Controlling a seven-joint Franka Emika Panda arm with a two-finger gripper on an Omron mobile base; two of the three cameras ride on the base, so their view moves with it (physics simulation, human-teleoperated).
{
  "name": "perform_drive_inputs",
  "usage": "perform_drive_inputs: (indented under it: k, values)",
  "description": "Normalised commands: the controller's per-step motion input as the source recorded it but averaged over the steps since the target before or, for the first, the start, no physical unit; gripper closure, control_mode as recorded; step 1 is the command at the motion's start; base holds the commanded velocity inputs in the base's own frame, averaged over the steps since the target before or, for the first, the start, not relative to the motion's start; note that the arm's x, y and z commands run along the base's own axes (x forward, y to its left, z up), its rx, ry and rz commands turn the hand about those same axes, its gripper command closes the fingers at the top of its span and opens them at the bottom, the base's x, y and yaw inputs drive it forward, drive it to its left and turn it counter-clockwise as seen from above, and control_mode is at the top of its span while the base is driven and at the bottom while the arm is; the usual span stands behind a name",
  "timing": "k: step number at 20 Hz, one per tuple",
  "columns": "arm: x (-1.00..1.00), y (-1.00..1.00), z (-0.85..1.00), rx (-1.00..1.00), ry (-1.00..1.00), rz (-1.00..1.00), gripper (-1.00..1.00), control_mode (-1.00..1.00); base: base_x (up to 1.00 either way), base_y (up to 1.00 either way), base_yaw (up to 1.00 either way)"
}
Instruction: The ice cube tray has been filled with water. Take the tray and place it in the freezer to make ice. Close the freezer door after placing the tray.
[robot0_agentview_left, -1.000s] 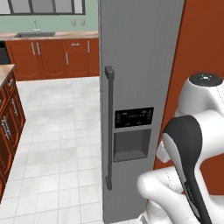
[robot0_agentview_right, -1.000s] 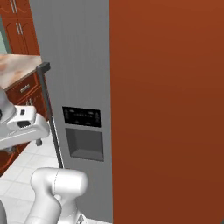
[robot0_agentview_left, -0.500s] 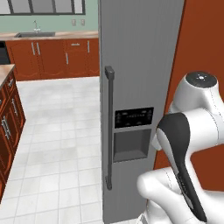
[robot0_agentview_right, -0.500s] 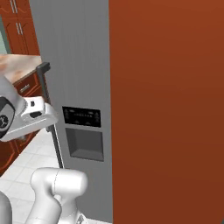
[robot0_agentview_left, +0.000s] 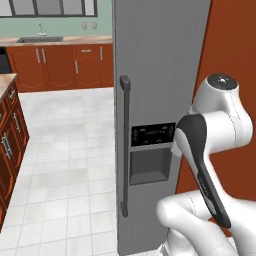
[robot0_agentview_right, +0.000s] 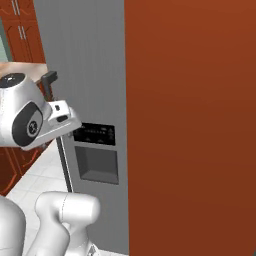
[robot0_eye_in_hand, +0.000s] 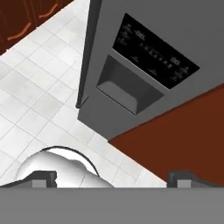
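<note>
Swinging up and toward the tall matte-grey freezer (robot0_agentview_left: 160, 75) over the last second, the white arm carries its two-finger gripper (robot0_eye_in_hand: 113, 177) spread wide and empty. The grey freezer door (robot0_agentview_right: 92, 90) is shut, its dark vertical bar handle (robot0_agentview_left: 124, 145) at its left edge. Best to bracket that bar squarely before closing and pulling; I can't tell where the ice tray is.

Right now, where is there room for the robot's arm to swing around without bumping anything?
The white tiled floor lies bare between the freezer door and the red-brown lower cabinets along the far wall. It is tight on the other side, where the tall red-brown panel stands right against the freezer.
</note>
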Motion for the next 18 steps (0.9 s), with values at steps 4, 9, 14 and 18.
perform_drive_inputs:
  k: [4,9,14,18]
  values:
    - [0.54,0.00,-0.08,0.00,0.00,0.15,-1.00,-1.00,0.00,0.00,0.00]
    - [0.50,0.00,-0.11,0.00,0.00,0.18,-1.00,-1.00,0.00,0.00,0.00]
    - [0.59,0.00,-0.20,0.00,-0.01,0.16,-1.00,-1.00,0.00,0.00,0.00]
    - [0.59,0.00,-0.24,0.00,-0.10,0.09,-1.00,-1.00,0.00,0.00,0.00]
